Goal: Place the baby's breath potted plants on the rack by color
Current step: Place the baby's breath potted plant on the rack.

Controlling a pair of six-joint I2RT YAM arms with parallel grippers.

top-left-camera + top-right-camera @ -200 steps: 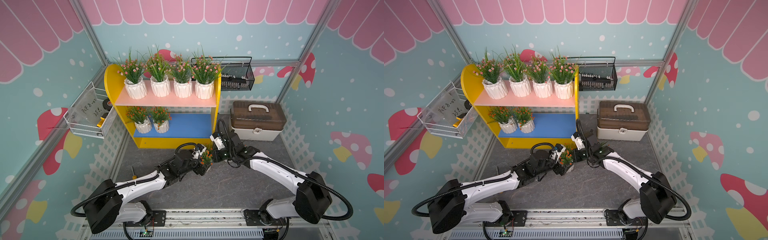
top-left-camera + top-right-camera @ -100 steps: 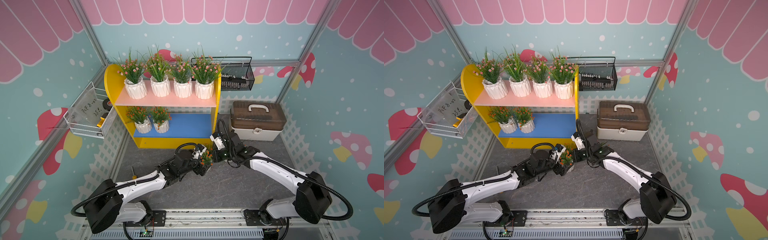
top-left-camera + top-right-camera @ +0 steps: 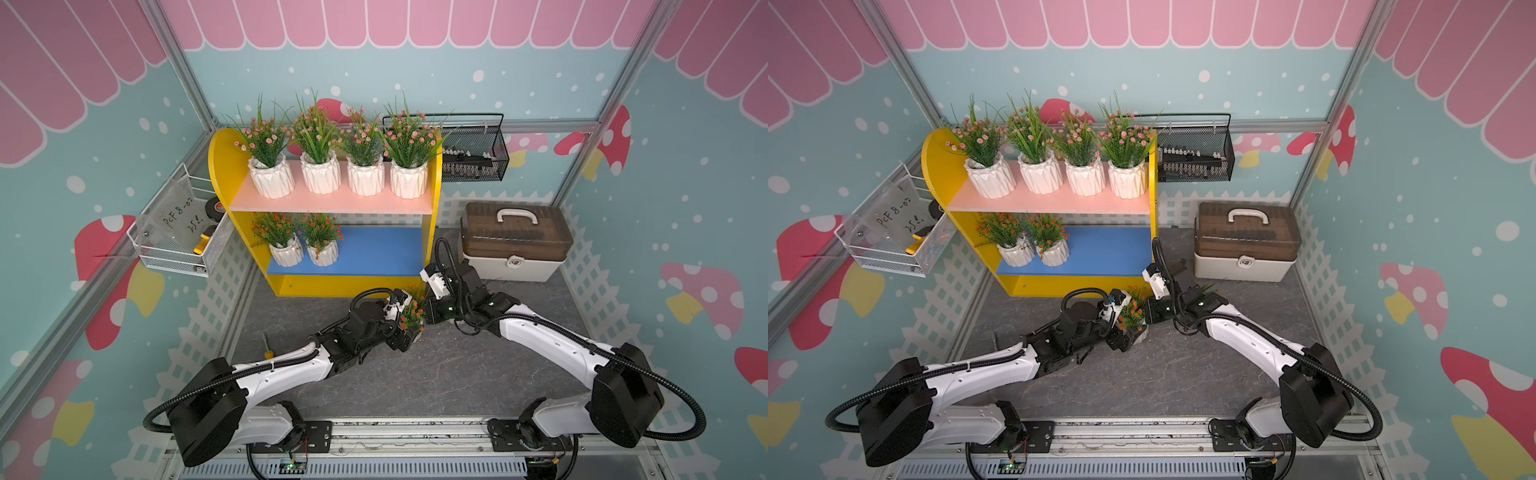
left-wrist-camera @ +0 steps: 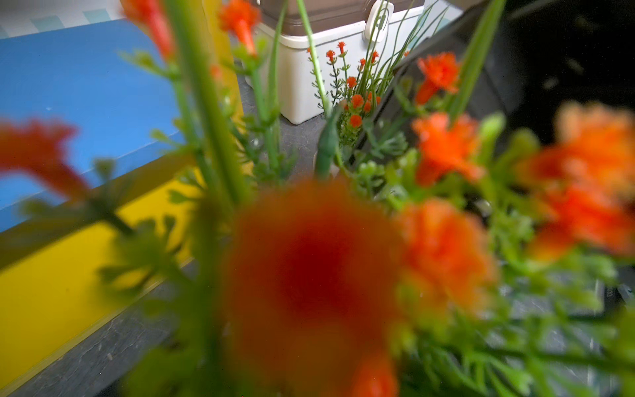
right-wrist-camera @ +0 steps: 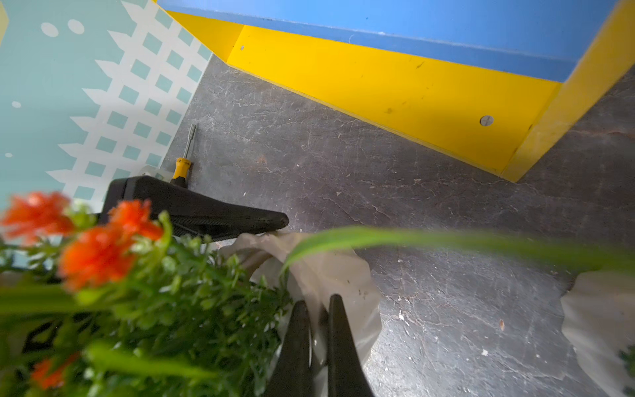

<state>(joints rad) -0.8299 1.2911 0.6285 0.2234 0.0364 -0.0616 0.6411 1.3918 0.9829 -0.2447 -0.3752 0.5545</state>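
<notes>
One orange plant point(image 3: 412, 316) stands on desk point(image 3: 436, 374), just before rack point(image 3: 353, 284). Right pincer point(image 5: 318, 302) pinches its pot rim; left pincer point(image 3: 403, 337) alongside, spread unclear. Should lift upright, w/o snagging blue board point(image 3: 374, 249).

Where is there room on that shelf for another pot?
Free: the blue board, between the two orange-flowered pots and the yellow side panel. Crowded: the pink board, filled by four pots, and the floor in front, where both arms flank a loose pot.
</notes>
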